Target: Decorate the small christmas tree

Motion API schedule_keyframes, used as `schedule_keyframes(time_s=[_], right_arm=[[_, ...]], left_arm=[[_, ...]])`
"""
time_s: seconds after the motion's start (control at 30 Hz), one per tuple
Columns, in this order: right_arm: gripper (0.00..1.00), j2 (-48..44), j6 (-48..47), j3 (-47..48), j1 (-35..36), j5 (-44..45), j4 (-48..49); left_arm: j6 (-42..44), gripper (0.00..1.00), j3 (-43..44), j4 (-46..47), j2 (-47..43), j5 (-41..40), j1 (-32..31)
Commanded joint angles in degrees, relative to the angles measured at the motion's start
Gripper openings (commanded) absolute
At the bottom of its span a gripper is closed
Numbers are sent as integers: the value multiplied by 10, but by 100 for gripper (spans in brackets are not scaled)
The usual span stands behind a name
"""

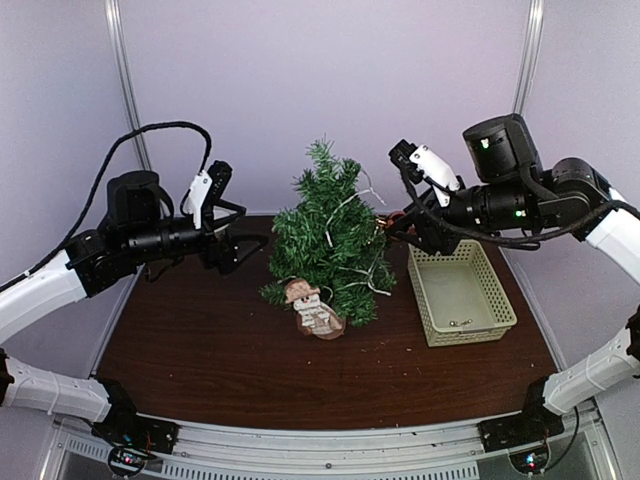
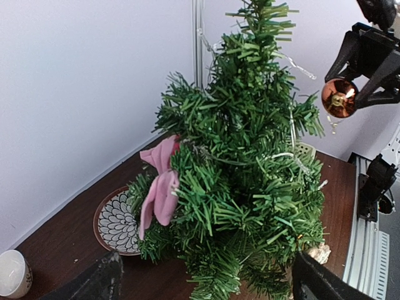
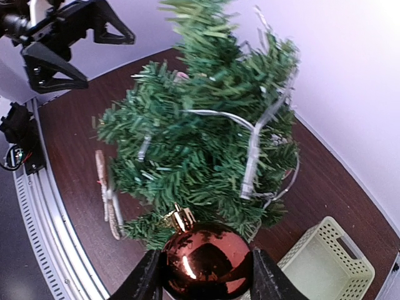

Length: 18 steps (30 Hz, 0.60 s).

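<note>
The small christmas tree (image 1: 330,235) stands mid-table, dark green, with a silver-white garland (image 3: 253,150) and a pink bow (image 2: 159,187) on it. A snowman figure (image 1: 312,307) leans at its foot. My right gripper (image 3: 205,275) is shut on a shiny copper-red bauble (image 3: 206,259) with a gold cap, held close to the tree's right side; the bauble also shows in the left wrist view (image 2: 339,97). My left gripper (image 1: 232,240) is open and empty, just left of the tree, its fingertips (image 2: 100,281) at the bottom of the wrist view.
A pale green basket (image 1: 462,292) sits right of the tree, with a small item inside. A patterned saucer (image 2: 119,222) lies behind the tree. A white cup (image 2: 12,274) stands at the far left. Walls enclose the table.
</note>
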Motion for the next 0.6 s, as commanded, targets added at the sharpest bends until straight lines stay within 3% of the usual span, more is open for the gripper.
schedule_keyframes(time_s=[0.0,0.4,0.57], right_arm=[[41,-16,24,-26,-31,31,26],[41,8,29,-21,-49,6,56],[41,5,42,-26,-48,-63,83]], left_arm=[[0,94,16,35,4,-6,-4],[29,93,12,41,4,-17,-29],[54,93,9,49,6,-21,-47]])
